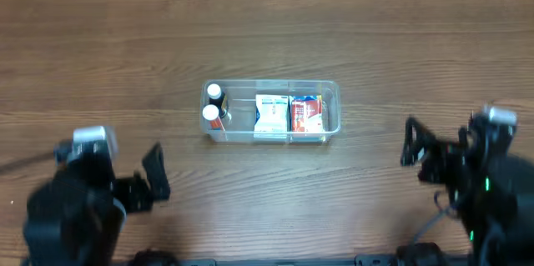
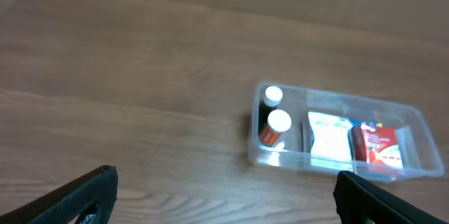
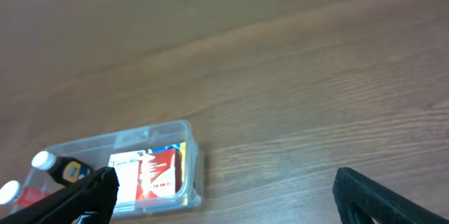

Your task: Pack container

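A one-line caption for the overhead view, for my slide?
Clear container holds two bottles and two packets; left gripper and right gripper open, empty.

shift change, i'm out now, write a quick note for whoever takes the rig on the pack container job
Left pincer: open, empty, touching nothing.
Right pincer: open, empty, touching nothing.
Clear plastic rectangular tub: sits between the two arms.
Done: it holds two small white-capped bottles at its left end, a white and blue packet in the middle, a red and white packet at the right.
Left: nothing loose to pack shows in view; likely finished.
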Motion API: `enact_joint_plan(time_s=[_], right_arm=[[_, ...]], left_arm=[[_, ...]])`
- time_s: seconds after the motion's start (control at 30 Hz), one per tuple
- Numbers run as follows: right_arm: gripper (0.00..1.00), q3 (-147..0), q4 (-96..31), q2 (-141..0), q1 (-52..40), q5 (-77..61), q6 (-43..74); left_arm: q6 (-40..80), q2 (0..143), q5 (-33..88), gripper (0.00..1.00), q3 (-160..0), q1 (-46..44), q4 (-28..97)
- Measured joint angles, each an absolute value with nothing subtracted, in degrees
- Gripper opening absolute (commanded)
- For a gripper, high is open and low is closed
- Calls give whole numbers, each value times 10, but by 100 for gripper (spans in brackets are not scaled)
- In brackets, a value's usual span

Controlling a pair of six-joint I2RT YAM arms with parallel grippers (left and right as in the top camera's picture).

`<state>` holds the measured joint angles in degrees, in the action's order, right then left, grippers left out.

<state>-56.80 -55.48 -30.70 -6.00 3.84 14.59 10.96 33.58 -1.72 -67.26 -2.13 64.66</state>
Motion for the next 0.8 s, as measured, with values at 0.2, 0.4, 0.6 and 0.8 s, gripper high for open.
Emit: enact_joint_plan(time_s=[0.2, 0.4, 0.6, 0.8], right_arm=[[100, -523, -573, -223, -60, -6, 149], [100, -521, -614, -224, -60, -17, 150], [100, -519, -665, -223, -60, -17, 149], [100, -439, -528, -138, -60, -17, 93]], left_arm=[[151, 225, -15, 100, -611, -21, 716], [151, 226, -15, 100, -609, -21, 767], [155, 226, -15, 100, -609, -21, 767], [156, 226, -15, 100, -609, -21, 767]])
